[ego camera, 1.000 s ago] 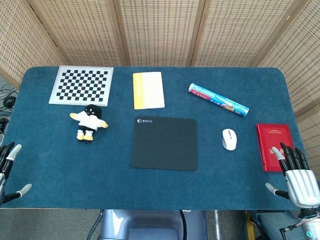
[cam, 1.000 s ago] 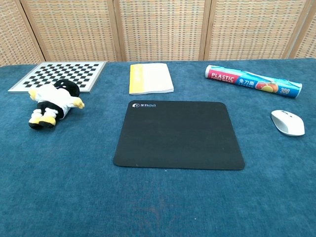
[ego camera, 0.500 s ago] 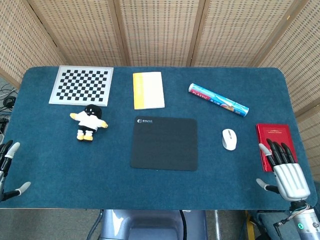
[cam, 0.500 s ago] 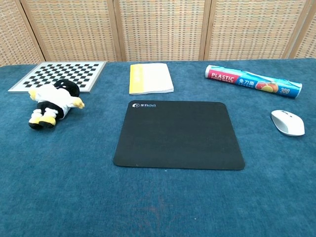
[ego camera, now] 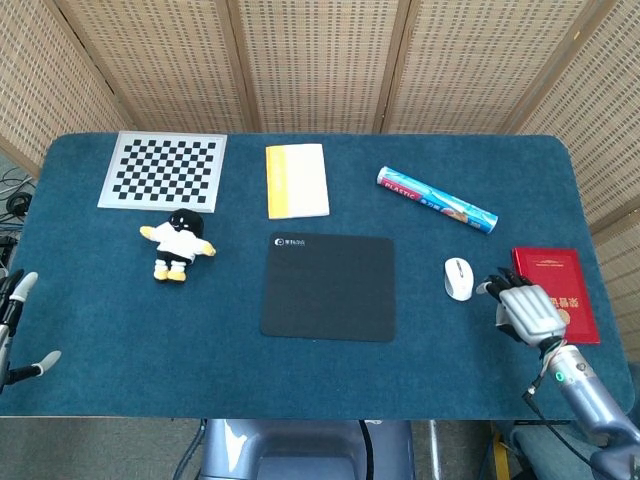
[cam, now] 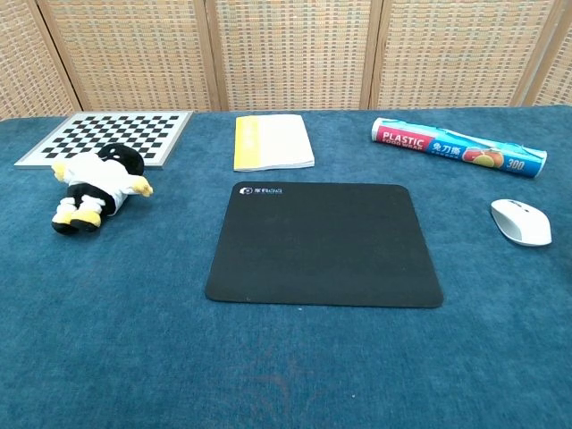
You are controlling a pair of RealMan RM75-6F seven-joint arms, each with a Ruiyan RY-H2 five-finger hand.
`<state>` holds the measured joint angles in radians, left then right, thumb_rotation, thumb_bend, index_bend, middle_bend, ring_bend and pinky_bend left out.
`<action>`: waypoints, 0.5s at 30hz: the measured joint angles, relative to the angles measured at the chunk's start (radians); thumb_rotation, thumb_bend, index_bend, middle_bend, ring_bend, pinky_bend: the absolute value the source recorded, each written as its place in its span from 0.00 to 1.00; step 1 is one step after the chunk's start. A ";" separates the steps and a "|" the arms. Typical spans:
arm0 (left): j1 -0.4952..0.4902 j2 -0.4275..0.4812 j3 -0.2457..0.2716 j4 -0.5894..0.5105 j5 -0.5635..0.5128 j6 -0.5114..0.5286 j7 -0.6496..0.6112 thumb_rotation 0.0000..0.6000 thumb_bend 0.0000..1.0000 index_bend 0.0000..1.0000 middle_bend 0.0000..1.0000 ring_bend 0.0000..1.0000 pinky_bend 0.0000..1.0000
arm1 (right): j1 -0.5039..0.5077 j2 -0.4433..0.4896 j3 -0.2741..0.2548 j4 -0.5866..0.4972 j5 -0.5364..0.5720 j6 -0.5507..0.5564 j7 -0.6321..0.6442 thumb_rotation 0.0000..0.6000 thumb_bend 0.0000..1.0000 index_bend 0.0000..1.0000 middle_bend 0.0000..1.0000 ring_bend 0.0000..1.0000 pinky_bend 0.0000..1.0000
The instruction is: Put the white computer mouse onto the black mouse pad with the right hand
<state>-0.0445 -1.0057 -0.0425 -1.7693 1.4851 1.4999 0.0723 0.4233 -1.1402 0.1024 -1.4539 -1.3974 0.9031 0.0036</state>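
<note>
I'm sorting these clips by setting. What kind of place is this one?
Most likely a robot lab or data-collection station, not a real office. A checkerboard calibration board lies on the blue-covered table, woven screens close it off, and unrelated props like a plush toy sit around.

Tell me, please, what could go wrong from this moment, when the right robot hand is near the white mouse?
1. The right robot hand is beside the white mouse, not yet touching it; a sideways approach could push the mouse away instead of grasping it.
2. The red booklet lies partly under that robot hand, so the hand may drag it.
3. The mouse pad is thin and loose on the blue cloth; setting the mouse down with a slide might shift it.
</note>
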 measured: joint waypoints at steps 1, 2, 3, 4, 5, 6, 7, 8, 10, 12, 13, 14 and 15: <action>-0.003 0.000 -0.002 0.000 -0.006 -0.005 0.002 1.00 0.01 0.00 0.00 0.00 0.00 | 0.015 -0.013 0.004 0.032 0.032 -0.025 -0.015 1.00 1.00 0.28 0.22 0.10 0.19; -0.005 -0.001 -0.004 -0.001 -0.012 -0.009 0.005 1.00 0.01 0.00 0.00 0.00 0.00 | 0.025 -0.024 0.006 0.056 0.055 -0.042 -0.028 1.00 1.00 0.28 0.22 0.10 0.19; -0.006 -0.001 -0.005 -0.002 -0.015 -0.010 0.007 1.00 0.01 0.00 0.00 0.00 0.00 | 0.034 -0.035 0.008 0.080 0.076 -0.057 -0.042 1.00 1.00 0.28 0.22 0.10 0.19; -0.007 -0.001 -0.006 -0.003 -0.017 -0.010 0.008 1.00 0.01 0.00 0.00 0.00 0.00 | 0.044 -0.049 0.011 0.110 0.100 -0.072 -0.062 1.00 1.00 0.28 0.22 0.10 0.19; -0.007 -0.001 -0.007 -0.003 -0.019 -0.010 0.009 1.00 0.01 0.00 0.00 0.00 0.00 | 0.051 -0.059 0.012 0.130 0.116 -0.081 -0.076 1.00 1.00 0.28 0.22 0.10 0.19; -0.007 -0.001 -0.007 -0.004 -0.019 -0.009 0.010 1.00 0.01 0.00 0.00 0.00 0.00 | 0.056 -0.068 0.014 0.148 0.131 -0.087 -0.090 1.00 1.00 0.28 0.23 0.10 0.19; -0.007 -0.001 -0.007 -0.005 -0.020 -0.008 0.011 1.00 0.01 0.00 0.00 0.00 0.00 | 0.060 -0.079 0.016 0.169 0.149 -0.090 -0.106 1.00 1.00 0.29 0.23 0.10 0.19; -0.006 -0.001 -0.006 -0.007 -0.018 -0.005 0.012 1.00 0.01 0.00 0.00 0.00 0.00 | 0.062 -0.086 0.018 0.185 0.162 -0.090 -0.116 1.00 1.00 0.29 0.23 0.10 0.19; -0.004 -0.001 -0.005 -0.008 -0.014 0.000 0.014 1.00 0.01 0.00 0.00 0.00 0.00 | 0.064 -0.102 0.017 0.216 0.187 -0.094 -0.141 1.00 1.00 0.30 0.24 0.10 0.19; -0.002 -0.001 -0.003 -0.009 -0.009 0.005 0.014 1.00 0.01 0.00 0.00 0.00 0.00 | 0.066 -0.112 0.012 0.229 0.199 -0.105 -0.156 1.00 1.00 0.30 0.24 0.10 0.19; -0.002 -0.001 -0.003 -0.010 -0.008 0.006 0.014 1.00 0.01 0.00 0.00 0.00 0.00 | 0.068 -0.117 0.007 0.235 0.203 -0.110 -0.162 1.00 1.00 0.30 0.24 0.10 0.19; -0.001 -0.001 -0.003 -0.010 -0.008 0.007 0.013 1.00 0.01 0.00 0.00 0.00 0.00 | 0.068 -0.122 0.003 0.239 0.203 -0.111 -0.166 1.00 1.00 0.30 0.24 0.10 0.19; -0.001 -0.001 -0.003 -0.010 -0.007 0.009 0.012 1.00 0.01 0.00 0.00 0.00 0.00 | 0.069 -0.127 0.000 0.242 0.202 -0.112 -0.168 1.00 1.00 0.30 0.24 0.10 0.19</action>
<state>-0.0453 -1.0066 -0.0450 -1.7791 1.4783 1.5086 0.0839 0.4924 -1.2672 0.1022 -1.2114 -1.1949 0.7909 -0.1646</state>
